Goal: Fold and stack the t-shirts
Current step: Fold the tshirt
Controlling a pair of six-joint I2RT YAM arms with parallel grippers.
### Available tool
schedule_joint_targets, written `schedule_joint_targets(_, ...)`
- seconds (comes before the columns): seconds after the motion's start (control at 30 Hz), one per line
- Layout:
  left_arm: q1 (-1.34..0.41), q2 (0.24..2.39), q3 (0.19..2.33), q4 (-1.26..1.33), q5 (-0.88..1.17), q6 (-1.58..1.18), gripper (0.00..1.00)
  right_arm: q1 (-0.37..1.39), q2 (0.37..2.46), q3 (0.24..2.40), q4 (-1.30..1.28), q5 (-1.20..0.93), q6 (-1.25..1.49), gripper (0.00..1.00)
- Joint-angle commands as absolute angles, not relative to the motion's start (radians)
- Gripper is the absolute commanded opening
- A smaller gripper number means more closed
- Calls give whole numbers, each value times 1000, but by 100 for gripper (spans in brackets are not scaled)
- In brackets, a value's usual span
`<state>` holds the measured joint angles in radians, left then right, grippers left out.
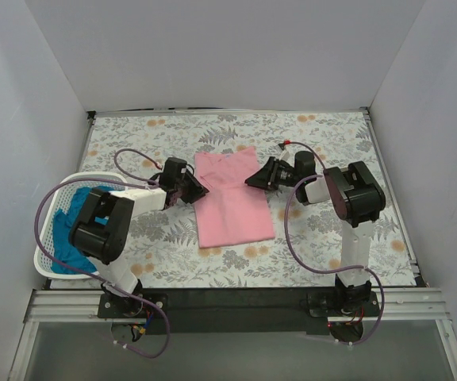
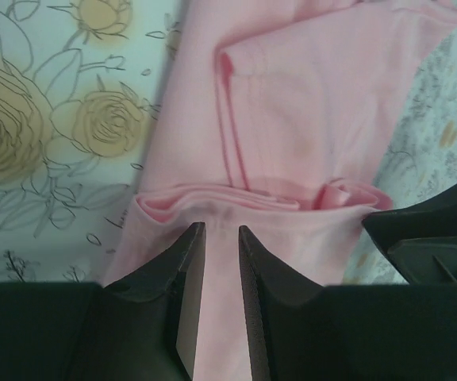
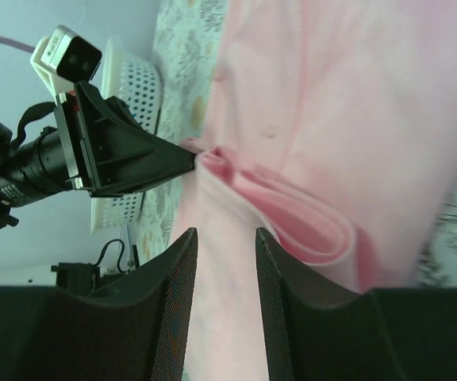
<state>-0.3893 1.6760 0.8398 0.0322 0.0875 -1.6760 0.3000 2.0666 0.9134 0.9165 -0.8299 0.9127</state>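
The light pink t-shirt (image 1: 232,208) lies partly folded in the middle of the floral table. It also shows in the left wrist view (image 2: 308,103) and the right wrist view (image 3: 355,103). My left gripper (image 1: 199,191) (image 2: 221,230) lies low at the shirt's left edge, jaws part open with no cloth gripped between them. My right gripper (image 1: 252,178) (image 3: 226,234) is at the shirt's right edge, also part open with no cloth gripped between its jaws. A raised fold ridge (image 2: 252,198) runs from one gripper to the other. The teal-blue t-shirt (image 1: 63,252) lies bunched in the basket.
The white lattice basket (image 1: 54,202) stands at the left table edge, partly under the left arm; it also shows in the right wrist view (image 3: 137,79). White walls close in the table on three sides. Purple cables loop from both arms.
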Motion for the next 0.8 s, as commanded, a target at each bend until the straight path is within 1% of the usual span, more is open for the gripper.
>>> schedule_joint_targets(0.0,-368,1749,873,52,107,-1660,22,270,2126,956,894,-776,899,42)
schedule_joint_targets(0.2,-353,1773,856,61,92,-1655,22,242,2160,930,848,-727,871,41)
schedule_joint_targets(0.3,-354,1737,857,57,110,-1617,23,242,2114,910,847,-745,844,41)
schedule_joint_targets(0.4,-374,1655,857,26,95,-1560,26,242,2014,881,798,-752,792,41)
schedule_joint_targets(0.43,-393,1613,862,14,75,-1545,27,244,1952,876,766,-747,766,41)
schedule_joint_targets(0.5,-414,1563,870,-45,48,-1496,28,245,1887,865,622,-711,666,42)
schedule_joint_targets(0.53,-440,1540,871,-64,13,-1483,30,245,1815,859,567,-686,628,43)
schedule_joint_targets(0.57,-455,1485,871,-83,-23,-1467,31,255,1778,856,431,-655,544,45)
schedule_joint_targets(0.63,-491,1431,870,-150,-79,-1436,34,270,1677,865,266,-514,451,46)
schedule_joint_targets(0.67,-530,1408,870,-179,-147,-1430,36,291,1646,870,118,-464,371,47)
schedule_joint_targets(0.7,-554,1369,871,-242,-193,-1424,38,304,1619,871,50,-368,339,47)
schedule_joint_targets(0.73,-575,1353,870,-273,-228,-1413,41,316,1568,874,2,-321,312,47)
schedule_joint_targets(0.77,-616,1341,873,-306,-288,-1413,46,340,1545,871,-111,-284,272,48)
